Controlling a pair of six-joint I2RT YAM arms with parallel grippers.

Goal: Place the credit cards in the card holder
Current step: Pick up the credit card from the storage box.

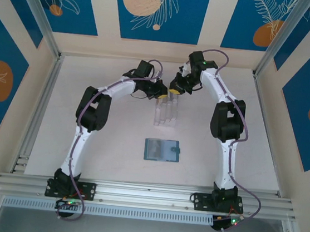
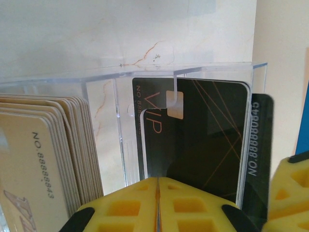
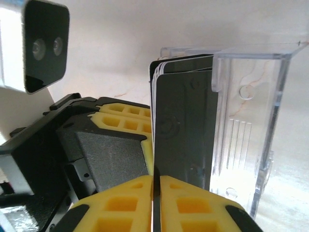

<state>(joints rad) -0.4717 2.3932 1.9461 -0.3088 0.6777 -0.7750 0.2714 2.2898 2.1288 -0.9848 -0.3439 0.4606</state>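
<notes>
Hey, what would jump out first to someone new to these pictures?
The left arm and right arm arch inward over a clear acrylic rack at mid-table, holding black VIP cards and a beige stack. The right end effector looks shut on one black card; the teal card holder lies nearer the bases.

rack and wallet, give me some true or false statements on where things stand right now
1. The wallet lies on the table, apart from the rack. True.
2. The rack is empty. False: it holds beige cards in one slot and black cards in the next.
3. The right gripper is shut on a dark card at the rack. True.
4. The left gripper is wide open. False: its fingers are closed together, right in front of the black cards.
</notes>
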